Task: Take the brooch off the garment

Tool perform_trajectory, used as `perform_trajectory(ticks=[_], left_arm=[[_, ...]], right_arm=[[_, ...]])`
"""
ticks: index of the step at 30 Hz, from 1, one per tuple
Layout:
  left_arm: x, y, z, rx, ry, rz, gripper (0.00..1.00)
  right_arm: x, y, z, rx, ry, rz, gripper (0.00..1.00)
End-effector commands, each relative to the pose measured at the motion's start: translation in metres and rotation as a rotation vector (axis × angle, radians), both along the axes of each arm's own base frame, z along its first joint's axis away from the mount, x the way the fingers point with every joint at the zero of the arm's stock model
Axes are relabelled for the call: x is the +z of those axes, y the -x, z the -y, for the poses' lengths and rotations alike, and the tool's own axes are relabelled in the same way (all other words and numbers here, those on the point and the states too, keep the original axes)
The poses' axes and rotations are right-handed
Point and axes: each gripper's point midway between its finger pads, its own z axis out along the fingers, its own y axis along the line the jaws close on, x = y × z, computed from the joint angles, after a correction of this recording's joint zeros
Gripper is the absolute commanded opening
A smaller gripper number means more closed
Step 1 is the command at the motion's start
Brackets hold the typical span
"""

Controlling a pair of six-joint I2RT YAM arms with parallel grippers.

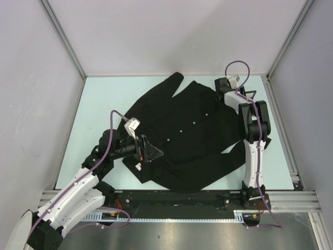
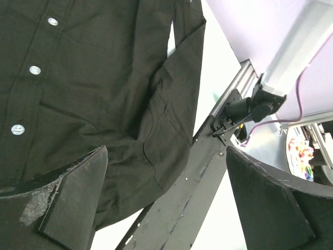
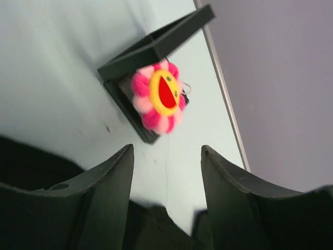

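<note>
Your right pincer [image 3: 166, 151] parted and empty, brooch [image 3: 158, 96] sitting in the open black box [image 3: 156, 44] on the surface [image 3: 57, 62], left pincer [image 2: 166, 156] spread wide over the shirt [image 2: 78, 78]

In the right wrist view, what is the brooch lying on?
The brooch lies on a small black box that stands on the pale table. The flower covers the middle of the box, so whatever is directly beneath it cannot be seen.

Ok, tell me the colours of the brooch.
The brooch has pink and pale-pink petals around a yellow centre with a red mouth. It shows best in the right wrist view.
</note>
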Motion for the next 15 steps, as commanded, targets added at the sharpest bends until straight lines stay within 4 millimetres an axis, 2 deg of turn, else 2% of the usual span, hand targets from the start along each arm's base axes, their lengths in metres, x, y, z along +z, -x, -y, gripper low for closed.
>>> perform_trajectory(ticks=[1,3,4,6,7,8,9,10,11,12,13,14,15], left_arm=[[0.019,-0.008,-0.001,0.018,-0.007,0.067,1.0],[0.018,-0.009,-0.002,0.026,-0.018,0.065,1.0],[0.018,-0.011,-0.004,0.044,-0.028,0.065,1.0],[0.02,-0.013,-0.007,0.061,-0.042,0.072,1.0],[0.021,-0.016,-0.01,0.083,-0.058,0.068,1.0],[0.024,-0.017,-0.012,0.097,-0.062,0.074,1.0],[0.027,-0.018,-0.013,0.107,-0.064,0.078,1.0],[0.032,-0.018,-0.015,0.117,-0.066,0.081,1.0],[0.036,-0.02,-0.017,0.137,-0.067,0.088,1.0],[0.042,-0.02,-0.019,0.151,-0.055,0.096,1.0],[0.05,-0.021,-0.02,0.166,-0.044,0.106,1.0],[0.054,-0.021,-0.021,0.182,-0.033,0.109,1.0],[0.061,-0.021,-0.023,0.198,-0.009,0.11,1.0]], right_arm=[[0.088,0.019,-0.018,-0.048,-0.105,0.204,0.59],[0.093,0.032,-0.042,0.015,-0.193,0.165,0.59],[0.112,0.038,-0.055,0.048,-0.228,0.197,0.59],[0.118,0.055,-0.103,0.188,-0.29,0.171,0.59],[0.142,0.067,-0.118,0.249,-0.328,0.217,0.59],[0.138,0.08,-0.132,0.296,-0.355,0.201,0.6],[0.14,0.092,-0.171,0.414,-0.441,0.188,0.6],[0.149,0.103,-0.186,0.469,-0.504,0.202,0.62],[0.174,0.119,-0.199,0.529,-0.586,0.26,0.63],[0.169,0.139,-0.231,0.639,-0.718,0.229,0.64],[0.176,0.151,-0.246,0.707,-0.785,0.245,0.64],[0.199,0.17,-0.253,0.78,-0.846,0.302,0.8],[0.198,0.182,-0.262,0.853,-0.86,0.306,0.99]])
